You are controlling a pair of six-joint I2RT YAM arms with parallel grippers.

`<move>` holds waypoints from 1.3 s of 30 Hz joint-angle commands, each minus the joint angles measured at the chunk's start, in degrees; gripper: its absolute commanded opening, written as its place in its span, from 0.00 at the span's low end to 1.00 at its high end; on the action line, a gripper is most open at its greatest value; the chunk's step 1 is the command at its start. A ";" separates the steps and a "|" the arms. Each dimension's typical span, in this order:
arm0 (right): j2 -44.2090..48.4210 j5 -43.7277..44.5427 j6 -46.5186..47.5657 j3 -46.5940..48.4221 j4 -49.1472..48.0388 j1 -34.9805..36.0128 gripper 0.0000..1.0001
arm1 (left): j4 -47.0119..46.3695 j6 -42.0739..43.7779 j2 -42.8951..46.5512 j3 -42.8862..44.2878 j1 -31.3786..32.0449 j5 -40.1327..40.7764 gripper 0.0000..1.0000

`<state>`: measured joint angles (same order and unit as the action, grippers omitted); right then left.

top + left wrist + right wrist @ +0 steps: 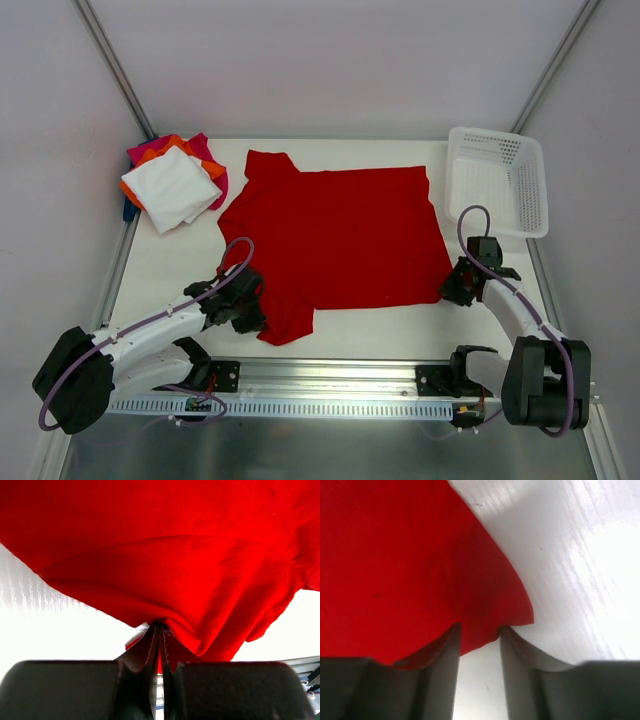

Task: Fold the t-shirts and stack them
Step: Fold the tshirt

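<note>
one flat red t-shirt (340,235), edge in clenched left gripper (159,630), right gripper (480,630) agape

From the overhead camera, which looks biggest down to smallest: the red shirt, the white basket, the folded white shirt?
1. red t-shirt, by far.
2. basket.
3. folded white t-shirt. It looks clearly smaller than the basket, whose rim stands nearer the camera.

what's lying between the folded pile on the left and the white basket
The red t-shirt spread out, with thin strips of bare table beside the folded pile and the basket; seen in the top external view.
</note>
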<state>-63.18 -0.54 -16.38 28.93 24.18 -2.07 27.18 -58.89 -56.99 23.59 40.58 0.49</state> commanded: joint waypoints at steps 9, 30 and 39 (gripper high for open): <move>-2.48 -1.40 -0.41 2.36 -0.81 -0.31 0.01 | -0.11 1.41 -0.05 -1.80 0.38 2.23 0.00; 14.04 6.43 1.44 6.49 11.76 -0.31 0.01 | 13.42 2.20 14.71 9.53 0.38 0.39 0.00; 14.13 8.26 1.70 7.72 13.43 -0.31 0.01 | 20.27 -0.25 18.05 15.25 0.38 5.56 0.00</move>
<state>-49.67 5.32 -15.40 33.98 35.11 -2.07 42.28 -57.78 -40.99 35.14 40.58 1.89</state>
